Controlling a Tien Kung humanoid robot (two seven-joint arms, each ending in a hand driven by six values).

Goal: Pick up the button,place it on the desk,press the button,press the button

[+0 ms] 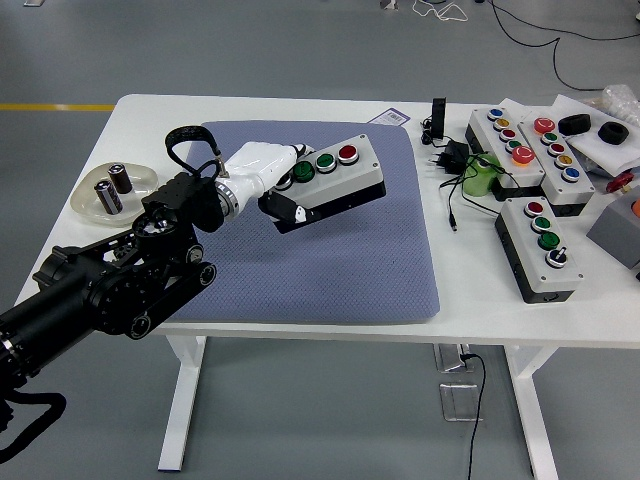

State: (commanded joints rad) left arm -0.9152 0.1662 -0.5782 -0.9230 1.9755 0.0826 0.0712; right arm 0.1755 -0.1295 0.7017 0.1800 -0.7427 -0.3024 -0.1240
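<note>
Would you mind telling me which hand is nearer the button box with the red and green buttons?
Left. The left hand grips the button box over the blue mat; the right hand is out of view.

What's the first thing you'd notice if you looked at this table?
The robot's left hand, white at the end of a black arm, holds a button box with green and red buttons above the blue-grey mat in the middle. At the right of the white table sit more button boxes with colourful buttons. At the left, a shallow dish holds two batteries.
</note>
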